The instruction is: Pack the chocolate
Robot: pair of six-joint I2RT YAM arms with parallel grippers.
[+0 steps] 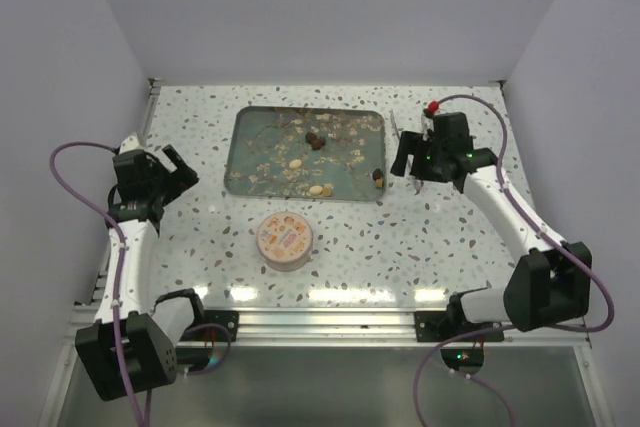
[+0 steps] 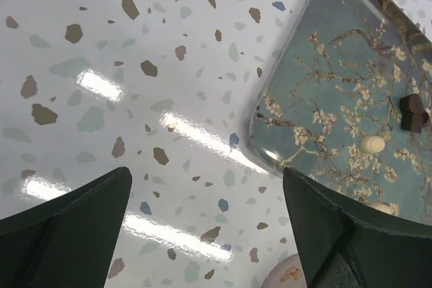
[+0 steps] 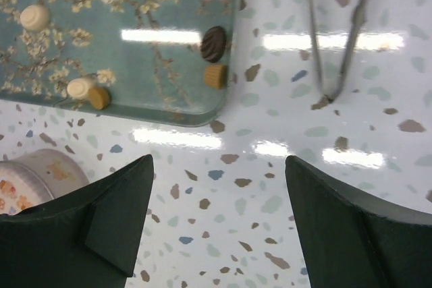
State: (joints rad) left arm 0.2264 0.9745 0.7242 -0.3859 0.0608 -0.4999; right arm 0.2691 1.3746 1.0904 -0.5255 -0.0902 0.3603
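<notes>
On the speckled table (image 1: 380,247) lies one blossom-patterned tray (image 1: 260,147), and all the chocolate (image 1: 315,140) in view is on it. From above I count eight pieces, though the three dark ones pressed together near the tray's middle are small enough that the split is hard to be sure of. One cream piece (image 1: 295,166) lies just nearer than that cluster.

At the near edge a second cream piece (image 3: 81,87) touches a tan piece (image 3: 99,97). At the near right corner one ridged dark piece (image 3: 214,43) lies just beside another tan piece (image 3: 214,75), both close to the rim.

One round tin (image 1: 284,238) with a pinkish pictured top stands on the table just in front of the tray, apart from it. One pair of metal tongs (image 3: 330,89) lies on the table to the right of the tray.

There are two hands. The left hand (image 1: 178,172) is over bare table to the left of the tray, its fingers spread as wide as they go with nothing between them. The right hand (image 1: 405,157) is just off the tray's right edge near the corner pair, its fingers also wide apart and empty.
</notes>
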